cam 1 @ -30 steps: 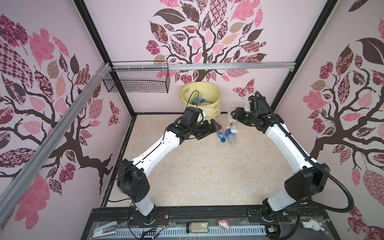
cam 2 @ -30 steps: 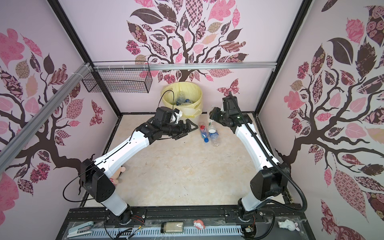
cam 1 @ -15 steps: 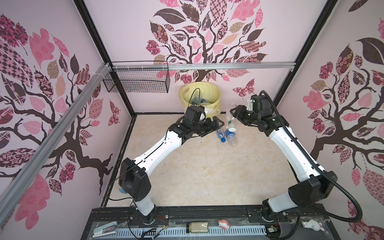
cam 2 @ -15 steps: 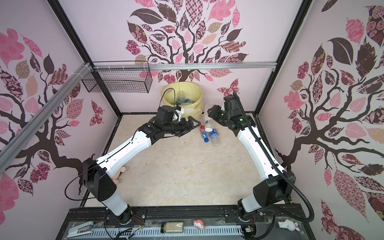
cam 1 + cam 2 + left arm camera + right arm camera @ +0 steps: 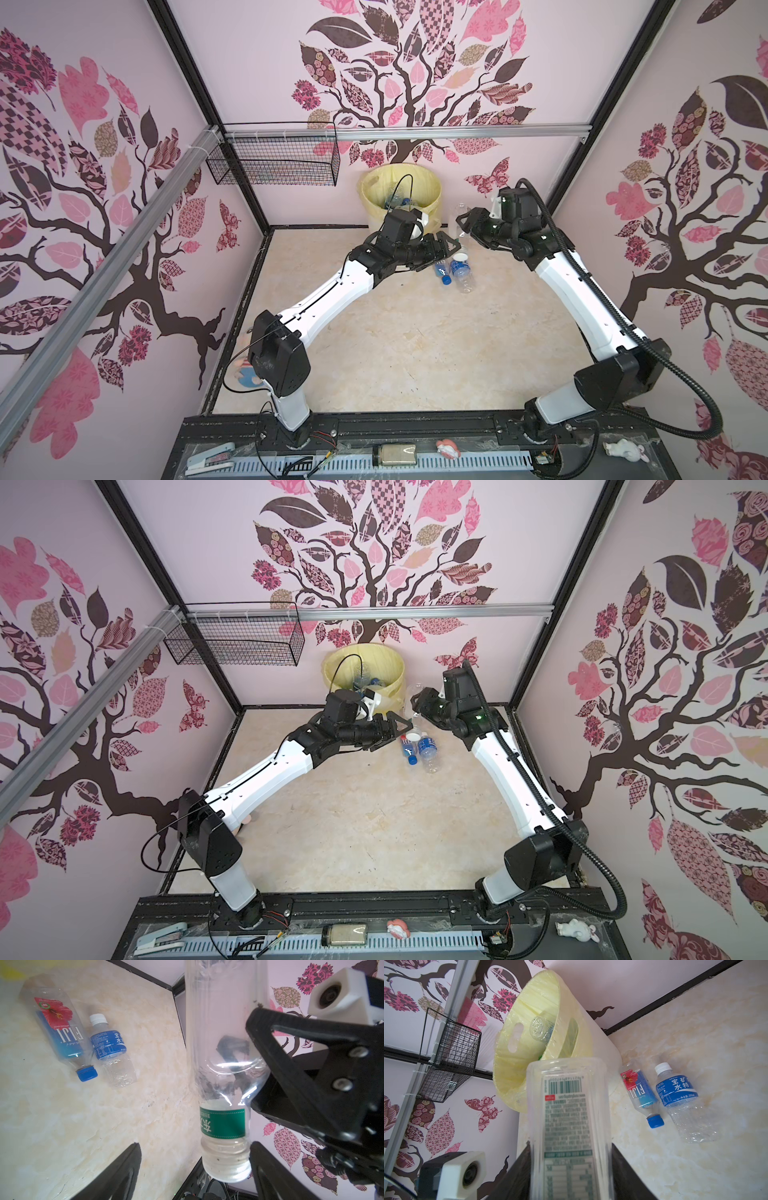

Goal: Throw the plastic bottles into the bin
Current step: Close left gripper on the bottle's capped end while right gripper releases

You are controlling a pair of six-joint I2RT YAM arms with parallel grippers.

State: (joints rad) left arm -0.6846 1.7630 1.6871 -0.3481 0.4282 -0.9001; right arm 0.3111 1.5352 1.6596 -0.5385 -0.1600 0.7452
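Note:
My right gripper [image 5: 569, 1169] is shut on a clear bottle with a green label [image 5: 566, 1105], held upside down in the air just right of the bin [image 5: 374, 183]. In both top views this plastic bottle [image 5: 460, 212] [image 5: 417, 690] hangs cap down. My left gripper [image 5: 195, 1169] is open around its capped end [image 5: 226, 1167], with a wide gap on one side. Two more plastic bottles lie on the floor: a Fiji bottle with a blue cap [image 5: 60, 1028] [image 5: 639, 1088] and a blue-labelled one with a white cap [image 5: 108, 1045] [image 5: 675, 1088]. The cream bin holds several bottles [image 5: 395, 201].
A black wire mesh basket [image 5: 274, 164] hangs on the back wall, left of the bin. The black frame post [image 5: 561, 183] stands close behind the right arm. Both grippers [image 5: 451, 251] [image 5: 465, 222] are crowded together over the two floor bottles [image 5: 461, 270].
My left gripper has slid right to the held bottle's capped end and its jaws have narrowed a little. My right gripper has shifted slightly left with the bottle.

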